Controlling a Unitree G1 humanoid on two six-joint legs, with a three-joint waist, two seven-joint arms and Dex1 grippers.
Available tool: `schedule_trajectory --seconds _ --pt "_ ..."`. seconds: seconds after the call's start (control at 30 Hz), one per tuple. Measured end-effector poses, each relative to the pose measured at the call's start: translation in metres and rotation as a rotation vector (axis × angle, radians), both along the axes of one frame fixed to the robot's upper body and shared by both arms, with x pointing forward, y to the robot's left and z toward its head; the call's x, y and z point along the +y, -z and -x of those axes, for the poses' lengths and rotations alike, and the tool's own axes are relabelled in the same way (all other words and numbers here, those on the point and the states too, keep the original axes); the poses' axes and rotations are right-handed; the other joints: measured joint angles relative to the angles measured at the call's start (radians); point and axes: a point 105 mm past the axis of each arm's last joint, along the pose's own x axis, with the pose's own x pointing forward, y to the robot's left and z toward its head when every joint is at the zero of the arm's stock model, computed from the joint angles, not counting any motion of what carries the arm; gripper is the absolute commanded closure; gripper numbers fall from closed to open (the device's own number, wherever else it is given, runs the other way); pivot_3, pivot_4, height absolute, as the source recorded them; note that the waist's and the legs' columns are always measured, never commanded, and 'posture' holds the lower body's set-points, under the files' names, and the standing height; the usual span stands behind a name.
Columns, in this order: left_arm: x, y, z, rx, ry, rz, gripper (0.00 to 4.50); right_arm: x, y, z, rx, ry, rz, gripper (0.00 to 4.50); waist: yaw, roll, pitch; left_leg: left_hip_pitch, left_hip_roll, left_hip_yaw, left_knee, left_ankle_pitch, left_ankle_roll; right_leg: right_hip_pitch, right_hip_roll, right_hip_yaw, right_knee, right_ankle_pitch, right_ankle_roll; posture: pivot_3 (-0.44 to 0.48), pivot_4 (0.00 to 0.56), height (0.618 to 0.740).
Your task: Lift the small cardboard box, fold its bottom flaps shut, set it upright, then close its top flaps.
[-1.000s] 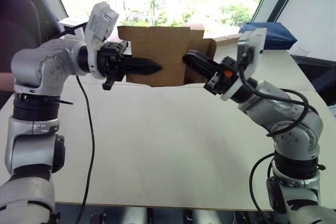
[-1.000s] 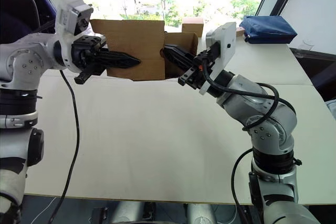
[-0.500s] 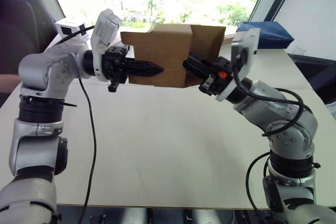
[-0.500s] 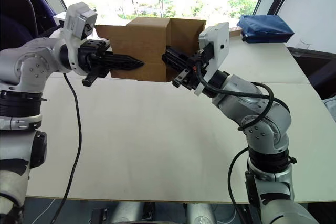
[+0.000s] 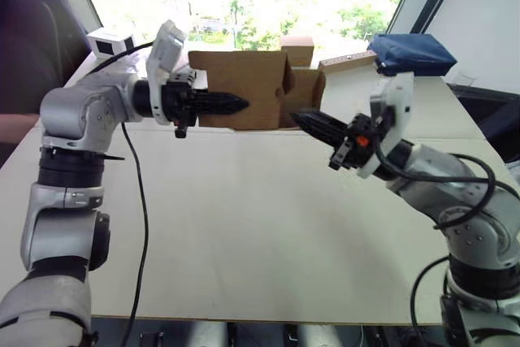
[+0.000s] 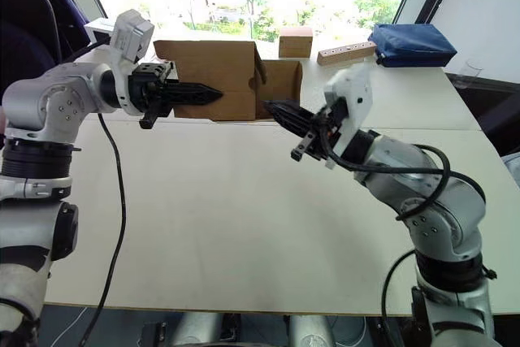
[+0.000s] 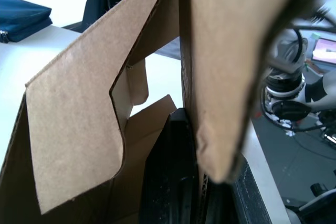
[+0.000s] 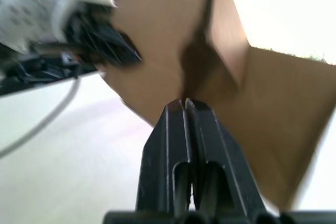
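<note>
Since half a second ago the right pincer [image 6: 275, 108] has drawn back from the small cardboard box [image 6: 218, 85]; its fingers are pressed together, tips just beside the box's open right end. The box has dropped lower, still well above the counter [image 6: 244, 209]. The left pincer [image 6: 210, 93] pinches the box's front wall. The box's long axis runs left to right, with open flaps [image 6: 280, 87] facing the right pincer.
</note>
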Motion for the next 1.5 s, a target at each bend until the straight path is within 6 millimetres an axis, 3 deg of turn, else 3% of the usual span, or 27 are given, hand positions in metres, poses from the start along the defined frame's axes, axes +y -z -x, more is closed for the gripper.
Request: schedule_trajectory --seconds 0.23,0.73,1.07,1.5 --pt "-0.002 0.001 0.001 0.005 0.018 0.008 4.5 0.002 0.017 0.013 0.067 -0.046 0.043 4.42 -0.005 0.0 0.0 0.001 0.0 0.0 0.0 0.0 0.0 0.0 0.002 0.0 0.001 0.0 0.0 0.0 0.15 0.74" --pt "-0.009 -0.004 0.02 -0.006 0.104 -0.007 4.5 0.017 0.0 -0.008 -0.022 -0.013 -0.008 4.42 -0.003 0.0 0.0 0.0 0.0 -0.001 0.0 0.0 0.0 0.0 0.001 0.0 0.001 0.0 0.0 0.0 0.15 0.74" --pt "-0.008 0.0 0.017 0.02 0.08 -0.008 4.5 0.028 -0.011 -0.004 -0.046 -0.065 -0.067 4.42 -0.003 0.0 0.0 0.0 0.0 0.0 0.0 0.0 0.0 0.0 0.001 0.0 0.001 0.0 0.0 0.0 0.15 0.74" --pt "-0.012 0.001 0.017 0.023 0.093 -0.002 4.5 0.04 -0.005 -0.006 -0.054 -0.118 -0.069 4.42 -0.004 0.0 0.0 0.0 0.0 0.0 0.0 0.0 0.0 0.0 0.001 0.0 0.001 0.0 0.0 0.0 0.15 0.74"
